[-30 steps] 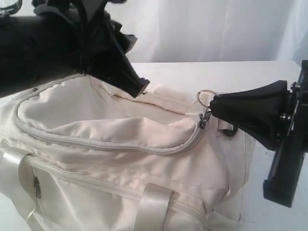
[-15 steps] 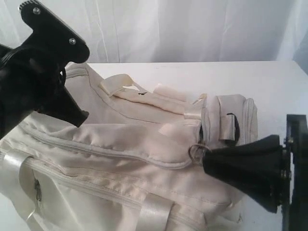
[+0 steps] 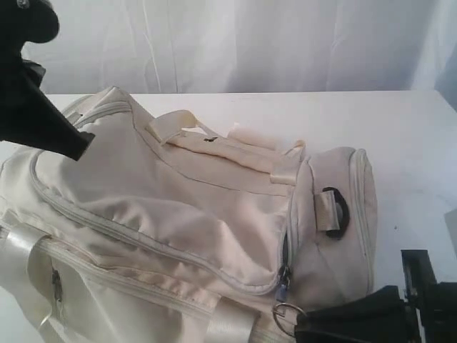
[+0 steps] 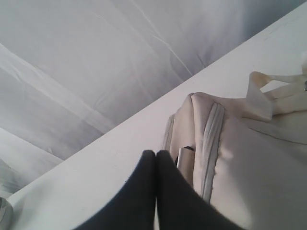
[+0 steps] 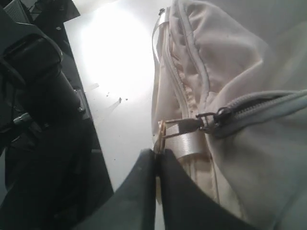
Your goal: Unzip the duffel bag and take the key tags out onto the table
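Jaws of the right gripper [image 3: 300,332] are pressed together on the metal ring [image 3: 283,312] of the zip pull, at 5 o'clock in the exterior view, low against the near corner of the bag [image 3: 178,207]. The right wrist view shows the black fingers [image 5: 139,191] pinching the ring's edge, with the pull stretched from it to the slider [image 5: 211,117]. In the exterior view a narrow dark slit shows in the zip just above the slider.

Jaws of the left gripper [image 3: 77,146] are also pressed together. It sits at 10 o'clock, its tip at the bag's far left end. The left wrist view shows no gap and nothing between the fingers, and whether they catch any fabric cannot be told.

The bag lies on its side on the white tabletop [image 3: 400,128], filling the view from centre to 8 o'clock. Its carry straps [image 3: 214,146] lie flat across the top, toward 12 o'clock. A dark D-ring [image 3: 337,211] hangs on the end panel at 3 o'clock.
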`<state>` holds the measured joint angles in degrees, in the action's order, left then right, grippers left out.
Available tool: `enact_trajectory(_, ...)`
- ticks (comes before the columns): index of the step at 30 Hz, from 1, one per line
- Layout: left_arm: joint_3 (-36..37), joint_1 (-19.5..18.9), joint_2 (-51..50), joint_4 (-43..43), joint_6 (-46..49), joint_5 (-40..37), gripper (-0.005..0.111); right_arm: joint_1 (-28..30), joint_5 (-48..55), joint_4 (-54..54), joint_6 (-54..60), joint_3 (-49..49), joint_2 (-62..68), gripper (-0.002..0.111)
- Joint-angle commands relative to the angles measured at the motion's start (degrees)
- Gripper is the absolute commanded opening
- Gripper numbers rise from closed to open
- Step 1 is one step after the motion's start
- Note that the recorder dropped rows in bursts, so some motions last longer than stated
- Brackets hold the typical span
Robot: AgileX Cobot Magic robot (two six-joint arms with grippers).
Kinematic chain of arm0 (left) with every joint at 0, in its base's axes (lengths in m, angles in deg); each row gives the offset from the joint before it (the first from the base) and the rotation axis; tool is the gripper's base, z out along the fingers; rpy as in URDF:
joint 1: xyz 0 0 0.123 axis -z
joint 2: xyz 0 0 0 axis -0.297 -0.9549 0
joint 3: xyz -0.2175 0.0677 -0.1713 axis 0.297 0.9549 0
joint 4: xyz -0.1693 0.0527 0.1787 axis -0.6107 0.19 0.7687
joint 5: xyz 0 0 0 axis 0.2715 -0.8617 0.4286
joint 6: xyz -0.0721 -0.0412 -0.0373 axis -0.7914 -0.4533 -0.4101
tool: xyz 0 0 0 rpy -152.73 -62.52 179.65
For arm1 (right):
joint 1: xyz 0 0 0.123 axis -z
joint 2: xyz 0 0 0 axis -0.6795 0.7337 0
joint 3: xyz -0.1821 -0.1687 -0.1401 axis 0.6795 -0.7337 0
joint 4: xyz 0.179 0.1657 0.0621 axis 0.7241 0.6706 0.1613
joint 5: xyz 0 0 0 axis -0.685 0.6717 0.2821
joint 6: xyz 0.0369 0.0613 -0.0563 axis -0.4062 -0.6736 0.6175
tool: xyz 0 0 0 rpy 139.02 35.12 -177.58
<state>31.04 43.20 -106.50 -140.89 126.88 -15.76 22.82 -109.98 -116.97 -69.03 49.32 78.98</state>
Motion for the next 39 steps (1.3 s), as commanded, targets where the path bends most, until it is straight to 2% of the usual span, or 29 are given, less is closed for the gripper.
enact_trajectory(1, 3.0, 0.2, 2.6, -1.1, 8.2, 0.4, 0.001, 0.1, -4.7, 0.4, -0.3, -0.4, -0.4, 0.000)
enact_trajectory(8, 5.9, 0.2, 5.9, -1.1, 7.1, 0.4, 0.001, 0.1, -9.6, 0.4, -3.4, -0.4, -0.4, 0.000)
enact_trajectory(19, 5.9, 0.2, 11.9, -1.1, 6.3, 0.4, 0.001, 0.1, -9.7, 0.4, -10.9, -2.2, -0.4, 0.000)
enact_trajectory(28, 5.9, 0.2, 12.4, -1.1, 4.3, 0.4, 0.001, 0.1, -9.7, 0.4, -12.8, -4.5, -0.4, 0.000)
enact_trajectory(39, 13.4, 0.2, 12.4, -1.1, 0.4, -0.4, 0.001, 0.1, 3.5, 3.0, -11.6, -4.4, -0.4, 0.000)
